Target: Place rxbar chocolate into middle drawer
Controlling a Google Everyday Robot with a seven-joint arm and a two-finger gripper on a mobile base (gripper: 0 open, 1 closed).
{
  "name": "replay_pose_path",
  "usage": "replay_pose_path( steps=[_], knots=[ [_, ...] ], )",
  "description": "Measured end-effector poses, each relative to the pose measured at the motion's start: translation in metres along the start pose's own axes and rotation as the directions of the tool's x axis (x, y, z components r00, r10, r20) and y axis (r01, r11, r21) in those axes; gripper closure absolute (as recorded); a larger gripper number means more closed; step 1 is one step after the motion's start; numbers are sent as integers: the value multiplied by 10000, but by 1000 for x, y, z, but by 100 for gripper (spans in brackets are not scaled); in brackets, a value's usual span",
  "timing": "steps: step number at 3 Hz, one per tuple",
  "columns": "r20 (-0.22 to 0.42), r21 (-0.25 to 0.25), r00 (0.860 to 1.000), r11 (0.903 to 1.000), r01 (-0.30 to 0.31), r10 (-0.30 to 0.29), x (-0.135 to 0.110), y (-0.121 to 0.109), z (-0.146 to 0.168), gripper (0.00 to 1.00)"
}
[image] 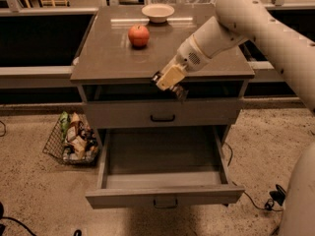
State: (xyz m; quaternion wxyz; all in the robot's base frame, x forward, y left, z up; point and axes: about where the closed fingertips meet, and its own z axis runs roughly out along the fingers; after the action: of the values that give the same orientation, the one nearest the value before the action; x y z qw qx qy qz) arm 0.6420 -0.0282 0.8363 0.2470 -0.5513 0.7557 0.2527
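The rxbar chocolate [180, 92] shows only as a small, dark, glossy sliver just right of the frame's centre. It hangs at the front edge of the surface [110, 58], in front of the dark gap under the top. Its print cannot be read.

The pale arm [256, 23] enters from the upper right corner and slopes down and left across the surface, its wrist narrowing towards the centre. The pincer [170, 84] sits at the end of it, past the front edge of the surface and above the grey drawer front with a black handle [162, 117]. It appears clamped on the bar, which sticks out below and to its right; the fingers themselves are mostly hidden by the tan wrist block.

The middle drawer [123, 198] is pulled fully out in the lower centre of the frame, well below the pincer, and its deep grey tray shows nothing inside.

A red apple [139, 35] and a pale bowl [158, 12] stand at the back of the surface, top centre. A wire basket [74, 140] of packets sits on the floor at the left.
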Motion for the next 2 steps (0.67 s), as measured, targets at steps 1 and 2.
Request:
replay_pose_path(
  steps=[1,2],
  knots=[
    [-356,-1121,9991,9933,-287,248,30,24,48,100],
    [-357,-1122,9991,9933,-286,248,30,24,48,100]
  ],
)
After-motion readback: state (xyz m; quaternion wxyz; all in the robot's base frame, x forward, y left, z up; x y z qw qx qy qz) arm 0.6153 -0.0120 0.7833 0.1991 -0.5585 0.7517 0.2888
